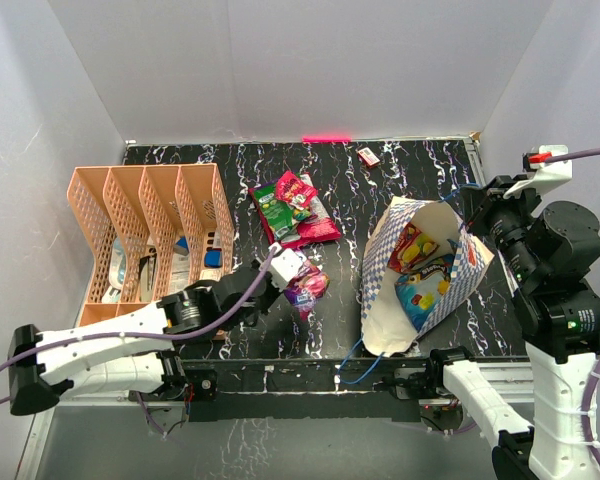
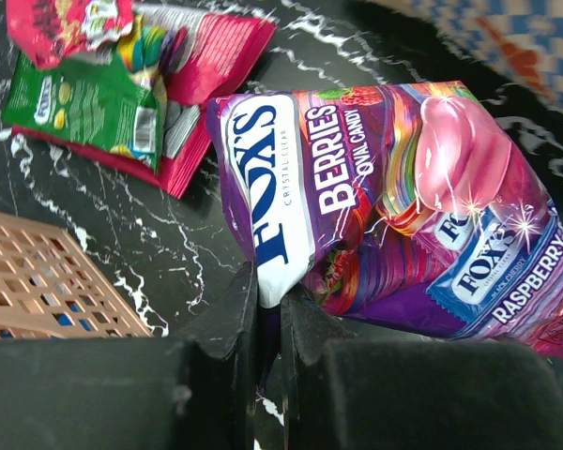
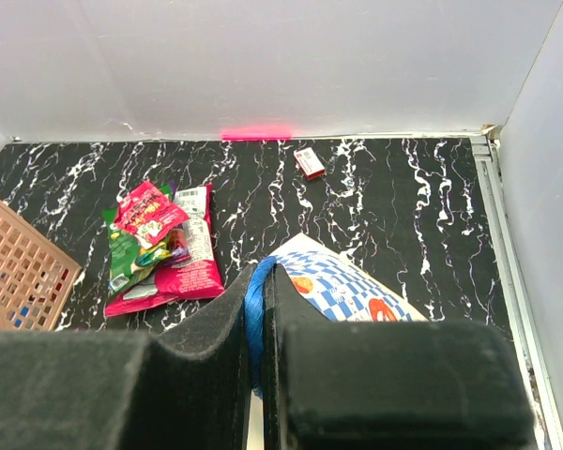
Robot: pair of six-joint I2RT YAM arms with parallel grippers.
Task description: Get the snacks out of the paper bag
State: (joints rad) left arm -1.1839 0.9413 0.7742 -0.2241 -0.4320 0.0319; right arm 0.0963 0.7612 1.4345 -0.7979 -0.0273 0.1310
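The paper bag [image 1: 382,300] lies tilted open right of centre, chequered outside [image 3: 347,284], white inside. A red snack [image 1: 411,245] and a blue one [image 1: 426,290] show inside it. My right gripper [image 1: 473,214] [image 3: 260,279] is shut on the bag's blue cord handle [image 3: 255,323] at the far rim. My left gripper [image 1: 283,268] [image 2: 268,281] is shut on the white edge of a purple Fox's berries packet [image 2: 403,206] [image 1: 307,286], left of the bag and low over the table. A pile of red, green and pink snacks [image 1: 292,210] [image 2: 122,84] [image 3: 159,244] lies on the table behind it.
A peach lattice organizer [image 1: 150,225] [image 2: 38,281] [image 3: 14,272] stands at the left, with items in its slots. A small red-and-white box [image 1: 368,156] [image 3: 309,162] lies near the back wall. The bag's other blue cord [image 1: 363,360] trails over the table's front edge.
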